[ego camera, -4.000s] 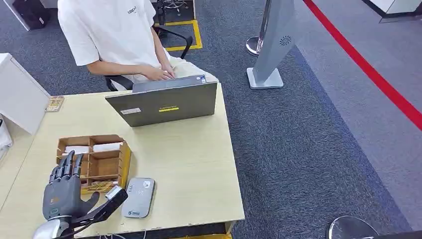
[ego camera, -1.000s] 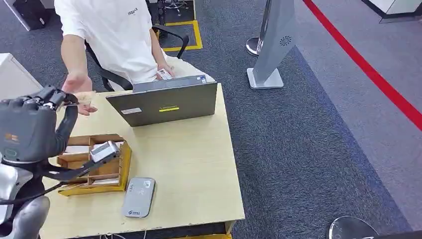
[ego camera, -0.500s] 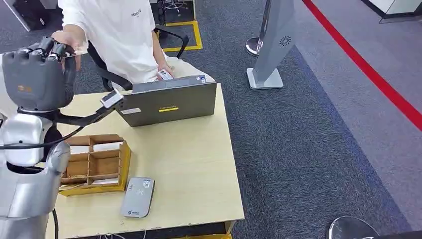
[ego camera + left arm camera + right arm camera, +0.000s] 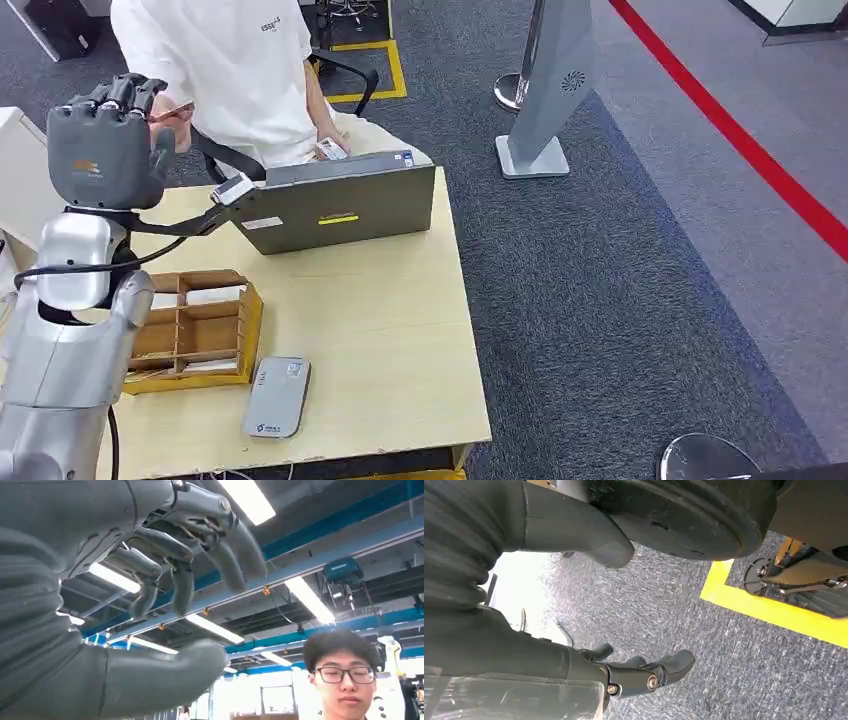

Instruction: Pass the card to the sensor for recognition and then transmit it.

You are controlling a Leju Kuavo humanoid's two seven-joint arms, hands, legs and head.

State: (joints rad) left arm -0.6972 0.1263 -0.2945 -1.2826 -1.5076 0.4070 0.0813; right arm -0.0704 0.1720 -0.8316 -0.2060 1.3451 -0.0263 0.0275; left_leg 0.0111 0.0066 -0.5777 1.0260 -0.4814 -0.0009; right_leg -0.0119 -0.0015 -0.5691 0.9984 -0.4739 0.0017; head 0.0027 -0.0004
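Showing the left hand raised high at the far left side of the table, its back turned to the head camera and its fingers curled over at the top. In the left wrist view the same hand has its fingers bent above a thick thumb with open space between them, and nothing lies in the palm. The card, a thin pale edge, shows just beside those fingers against the seated person in a white shirt; the person's hand is at it, and whether the robot's fingers touch the card cannot be told. The person's other hand holds a small object behind the open laptop, which stands at the far edge of the table. The grey sensor lies flat near the table's front edge, just beside a brown divided cardboard box that holds pale cards, and well apart from the raised hand. In the right wrist view the right hand hangs over grey carpet marked by a yellow line; its dark fingers are loosely bent with nothing in them, and whether they are together or apart cannot be told
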